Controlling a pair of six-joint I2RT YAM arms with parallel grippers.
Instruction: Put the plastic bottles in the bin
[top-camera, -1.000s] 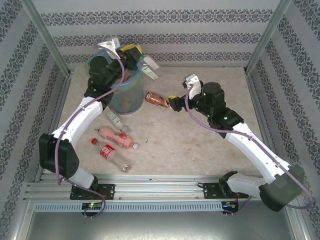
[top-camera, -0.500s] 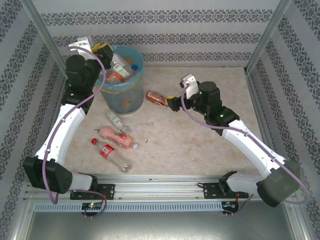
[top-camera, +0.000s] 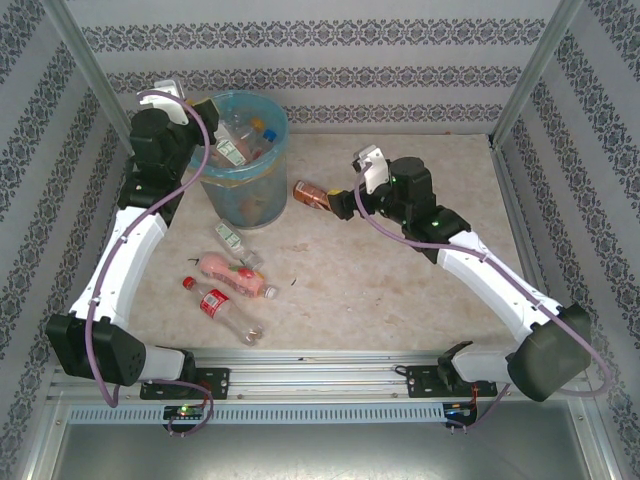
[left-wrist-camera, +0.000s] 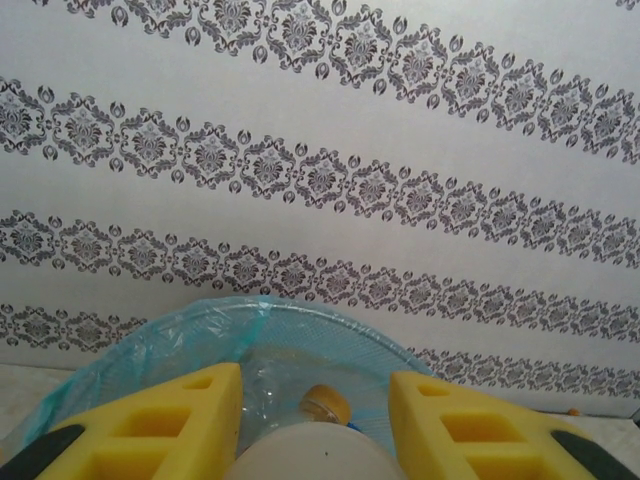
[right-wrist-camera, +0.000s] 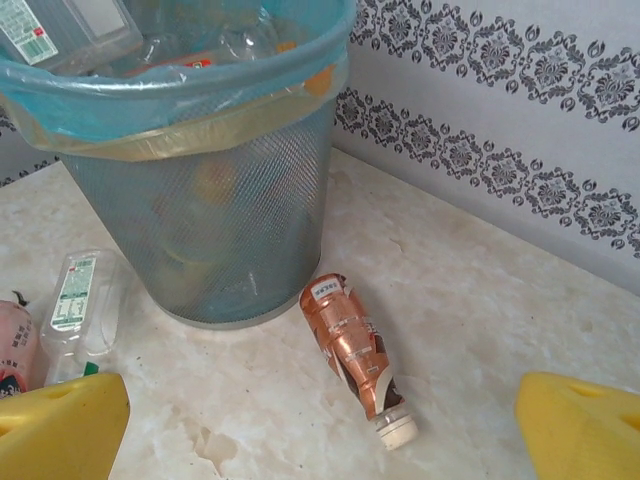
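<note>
Your right gripper (top-camera: 340, 203) has edged toward the brown bottle (right-wrist-camera: 355, 350) beside the bin (right-wrist-camera: 220, 200) near the bench's far edge, with its fingers spread wide. Your left gripper (left-wrist-camera: 315, 385) pinches a pale rounded object (left-wrist-camera: 310, 458).

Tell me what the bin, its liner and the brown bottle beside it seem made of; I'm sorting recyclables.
Bin: fine see-through mesh, likely painted metal. Liner: thin translucent blue plastic film, wrinkled over the rim. Brown bottle: apparently plastic, glossy coppery label, white cap.

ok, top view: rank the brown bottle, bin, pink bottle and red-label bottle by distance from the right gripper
1. brown bottle, just left of the right gripper
2. bin, farther left, toward the back
3. pink bottle, near-left
4. red-label bottle, just beyond the pink one
</note>
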